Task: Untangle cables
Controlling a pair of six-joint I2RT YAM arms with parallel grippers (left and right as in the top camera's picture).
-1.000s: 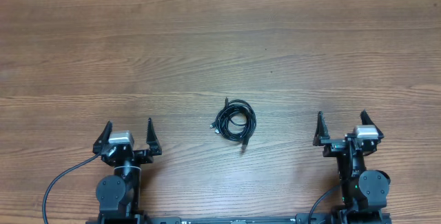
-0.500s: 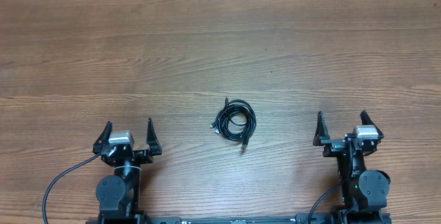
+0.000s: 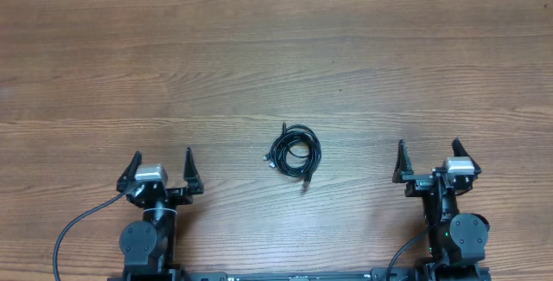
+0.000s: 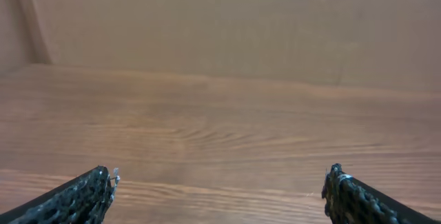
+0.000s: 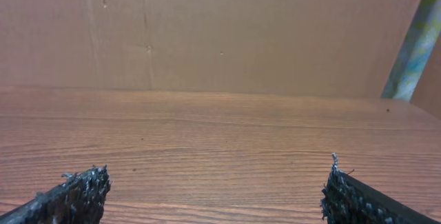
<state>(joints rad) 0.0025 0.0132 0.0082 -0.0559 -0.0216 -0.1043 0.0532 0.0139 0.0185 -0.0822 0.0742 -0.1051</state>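
The cables [image 3: 295,151] lie as a small black coiled bundle on the wooden table [image 3: 276,65], near its middle, with a plug end sticking out toward the front. My left gripper [image 3: 162,156] rests open at the front left, well apart from the bundle. At the front right my right gripper [image 3: 428,147] also stands open and empty. In the left wrist view my left gripper [image 4: 219,177] shows only bare wood between its wide-spread fingertips [image 4: 96,186]. The right wrist view is the same: my right gripper [image 5: 217,172] frames bare wood, and the cables are out of sight in both wrist views.
A brown cardboard wall [image 5: 220,31] stands along the table's far edge. Thick black arm cables [image 3: 73,229] loop beside each arm base at the front edge.
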